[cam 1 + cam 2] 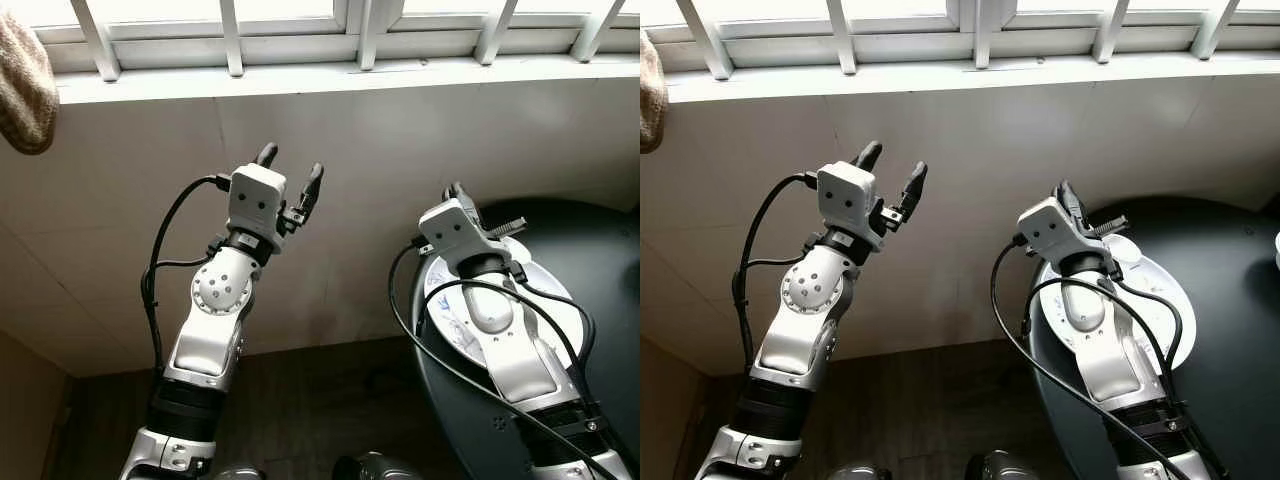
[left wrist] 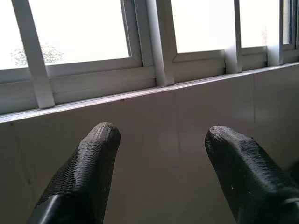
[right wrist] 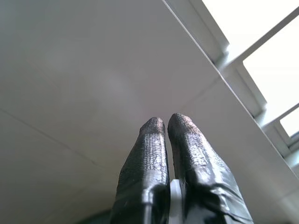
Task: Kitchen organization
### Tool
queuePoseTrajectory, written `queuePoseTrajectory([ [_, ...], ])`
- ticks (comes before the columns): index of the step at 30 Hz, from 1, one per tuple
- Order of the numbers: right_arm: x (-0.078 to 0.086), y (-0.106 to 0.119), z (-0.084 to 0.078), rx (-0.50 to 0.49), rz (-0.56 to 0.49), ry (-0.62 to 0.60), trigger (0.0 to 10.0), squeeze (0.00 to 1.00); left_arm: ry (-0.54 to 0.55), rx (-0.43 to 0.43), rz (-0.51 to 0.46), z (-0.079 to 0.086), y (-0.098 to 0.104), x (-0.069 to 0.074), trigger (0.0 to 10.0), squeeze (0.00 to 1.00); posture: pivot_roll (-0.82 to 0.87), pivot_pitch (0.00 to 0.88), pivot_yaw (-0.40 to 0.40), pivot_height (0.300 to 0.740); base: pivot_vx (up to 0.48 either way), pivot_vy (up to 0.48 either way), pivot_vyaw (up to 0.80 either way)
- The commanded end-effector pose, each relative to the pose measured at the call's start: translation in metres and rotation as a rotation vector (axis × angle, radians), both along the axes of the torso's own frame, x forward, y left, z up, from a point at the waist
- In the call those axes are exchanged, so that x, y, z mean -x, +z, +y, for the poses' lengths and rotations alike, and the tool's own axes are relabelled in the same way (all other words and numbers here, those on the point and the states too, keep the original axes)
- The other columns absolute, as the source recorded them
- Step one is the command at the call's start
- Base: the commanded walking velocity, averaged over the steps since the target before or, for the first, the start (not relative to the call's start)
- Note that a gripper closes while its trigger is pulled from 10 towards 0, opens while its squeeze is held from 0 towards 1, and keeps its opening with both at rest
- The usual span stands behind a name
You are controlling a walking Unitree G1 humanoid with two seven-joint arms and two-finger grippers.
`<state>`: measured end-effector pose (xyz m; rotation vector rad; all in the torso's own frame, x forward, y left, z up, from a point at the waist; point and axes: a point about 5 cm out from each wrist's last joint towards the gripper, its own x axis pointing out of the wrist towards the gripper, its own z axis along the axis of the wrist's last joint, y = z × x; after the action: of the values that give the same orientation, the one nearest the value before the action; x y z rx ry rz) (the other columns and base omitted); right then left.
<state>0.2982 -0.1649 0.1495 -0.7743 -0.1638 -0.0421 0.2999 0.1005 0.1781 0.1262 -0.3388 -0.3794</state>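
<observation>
Right gripper raised above plate (fingers together).

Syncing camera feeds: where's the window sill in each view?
Left eye: window sill spans the top.
Right eye: spans the top.
Left wrist: slanting band across the middle.
Right wrist: diagonal strip, upper right.
Shared landmark: white tiled wall directly below it.

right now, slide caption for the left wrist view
Open left hand raised toward the tiled wall below the window.
</observation>
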Motion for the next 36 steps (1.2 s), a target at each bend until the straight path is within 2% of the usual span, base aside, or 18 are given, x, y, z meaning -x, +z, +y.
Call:
queuePoseTrajectory([
  [1, -0.003, 0.006, 0.002, -0.002, -0.020, 0.013, 10.0, 0.00, -0.003, -0.001, 0.007, 0.001, 0.000, -0.002, 10.0, 0.00, 0.00, 0.000, -0.072, 0.740, 0.000, 0.480, 0.00],
  [20, -0.004, 0.002, 0.007, 0.007, -0.007, 0.030, 10.0, 0.00, -0.011, 0.011, 0.001, -0.001, 0.000, -0.002, 10.0, 0.00, 0.00, 0.000, -0.073, 0.740, 0.000, 0.465, 0.00],
  [36, -0.003, -0.004, 0.019, 0.000, 0.013, 0.101, 10.0, 0.00, -0.014, 0.005, -0.020, -0.001, 0.001, 0.000, 10.0, 0.00, 0.01, 0.000, -0.074, 0.740, 0.000, 0.000, 0.80],
])
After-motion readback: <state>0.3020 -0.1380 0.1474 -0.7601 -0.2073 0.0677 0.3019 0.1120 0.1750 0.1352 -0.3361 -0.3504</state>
